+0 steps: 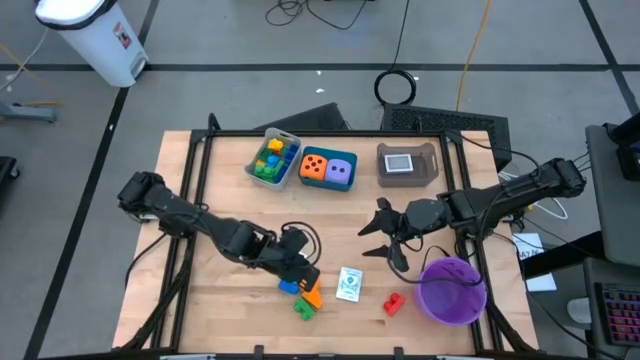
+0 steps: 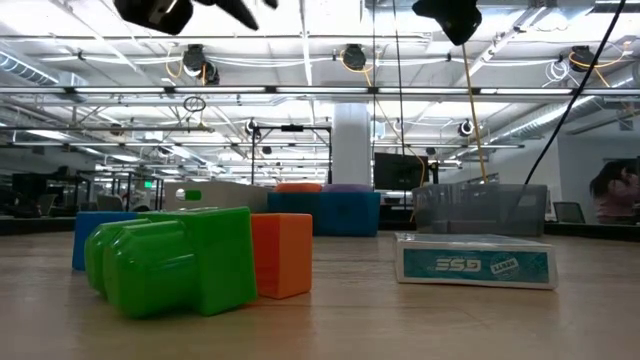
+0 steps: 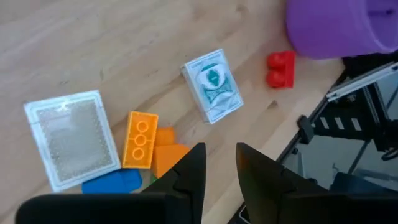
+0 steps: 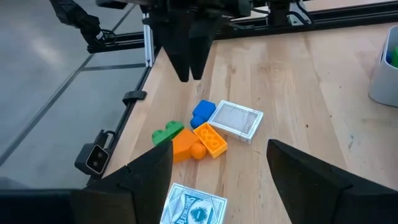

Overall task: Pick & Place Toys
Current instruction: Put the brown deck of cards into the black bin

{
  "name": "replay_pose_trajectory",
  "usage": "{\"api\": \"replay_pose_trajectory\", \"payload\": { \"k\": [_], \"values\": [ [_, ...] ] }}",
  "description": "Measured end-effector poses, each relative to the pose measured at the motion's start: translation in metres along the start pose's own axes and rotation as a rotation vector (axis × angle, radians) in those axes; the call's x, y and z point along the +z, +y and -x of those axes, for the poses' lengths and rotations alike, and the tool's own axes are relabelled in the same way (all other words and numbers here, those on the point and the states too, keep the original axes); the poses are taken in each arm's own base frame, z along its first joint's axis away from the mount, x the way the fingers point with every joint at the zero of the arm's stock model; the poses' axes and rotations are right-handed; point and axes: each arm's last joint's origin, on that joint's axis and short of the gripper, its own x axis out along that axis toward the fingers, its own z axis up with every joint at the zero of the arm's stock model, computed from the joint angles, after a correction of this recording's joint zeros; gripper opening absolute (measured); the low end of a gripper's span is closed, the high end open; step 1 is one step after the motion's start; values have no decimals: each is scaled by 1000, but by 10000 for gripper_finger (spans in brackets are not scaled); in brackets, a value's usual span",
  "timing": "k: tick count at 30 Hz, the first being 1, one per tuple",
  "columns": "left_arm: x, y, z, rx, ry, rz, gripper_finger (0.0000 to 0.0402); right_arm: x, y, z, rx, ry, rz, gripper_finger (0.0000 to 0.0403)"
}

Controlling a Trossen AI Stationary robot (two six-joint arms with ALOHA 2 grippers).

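Note:
A cluster of toys lies near the table's front: a blue brick [image 1: 288, 287], orange bricks [image 1: 312, 295], a green brick [image 1: 303, 308] and a clear card case [image 3: 71, 140]. A teal-printed card pack [image 1: 349, 284] and a red brick [image 1: 394, 302] lie to its right. My left gripper [image 3: 221, 177] hovers above the cluster, its fingers narrowly apart with nothing between them. My right gripper [image 1: 385, 238] hangs open above the table, behind the card pack and to the left of the purple bowl [image 1: 452, 290].
Along the far side stand a grey tray [image 1: 272, 158] with bricks, a teal tray [image 1: 328, 170] with an orange and a purple die, and a brown tray [image 1: 405, 163]. Bare wood lies between these trays and the toys.

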Motion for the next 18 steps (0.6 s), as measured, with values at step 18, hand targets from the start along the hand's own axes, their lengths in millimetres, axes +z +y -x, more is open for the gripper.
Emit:
{"api": "replay_pose_trajectory", "payload": {
  "k": [18],
  "values": [
    [13,19,-5,162,51,110,93,0,0,0,-3,-1,0,251]
  ]
}}
